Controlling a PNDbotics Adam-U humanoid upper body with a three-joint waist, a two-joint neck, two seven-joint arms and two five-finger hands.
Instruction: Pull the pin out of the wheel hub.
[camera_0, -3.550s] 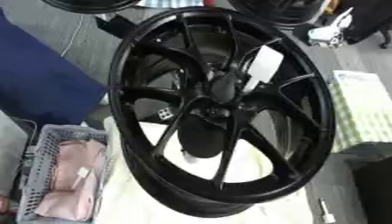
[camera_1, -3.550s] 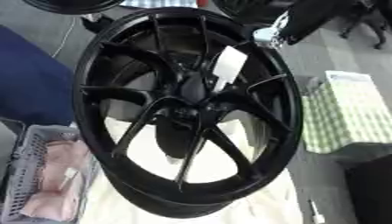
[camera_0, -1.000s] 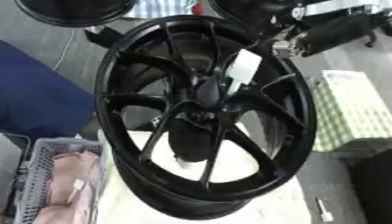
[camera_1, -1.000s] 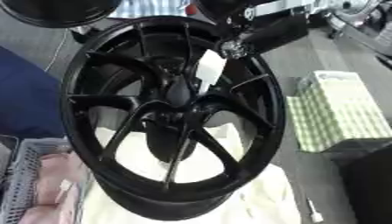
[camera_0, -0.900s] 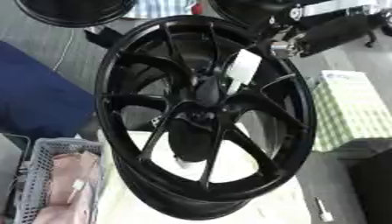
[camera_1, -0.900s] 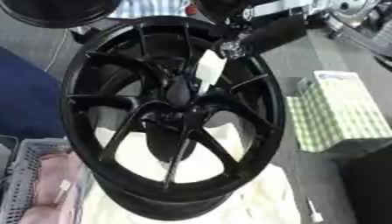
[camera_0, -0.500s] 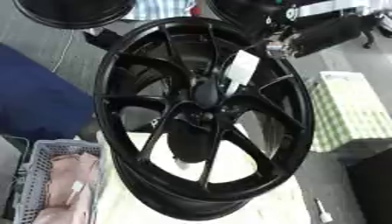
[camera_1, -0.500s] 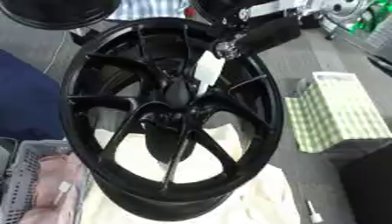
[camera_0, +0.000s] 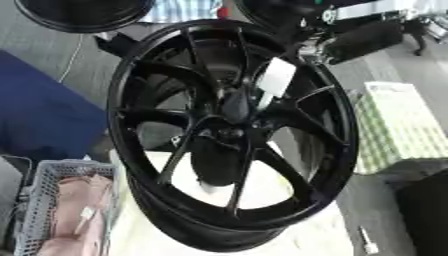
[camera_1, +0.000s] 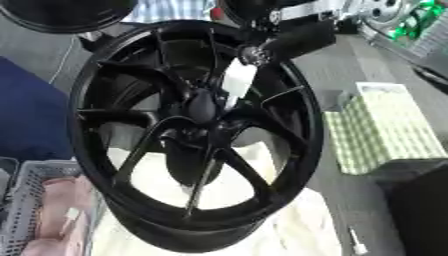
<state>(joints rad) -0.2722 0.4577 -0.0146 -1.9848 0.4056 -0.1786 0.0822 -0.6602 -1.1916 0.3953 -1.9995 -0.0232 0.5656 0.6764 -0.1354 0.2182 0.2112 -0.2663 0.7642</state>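
The black wheel hub (camera_0: 232, 135) stands tilted on the pale cloth-covered surface (camera_0: 324, 235). The right arm (camera_1: 297, 35) reaches in from the upper right toward the rim's top; its finger state cannot be determined. A white tag (camera_0: 276, 77) shows in front of the spokes. A grey basket (camera_0: 39, 200) sits at the surface's left edge.

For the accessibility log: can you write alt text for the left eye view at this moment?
A large black spoked wheel stands tilted on a pale cloth, a white tag hanging near its hub. The robot's black right arm reaches in from the upper right toward the rim. A grey basket of pink material sits lower left.
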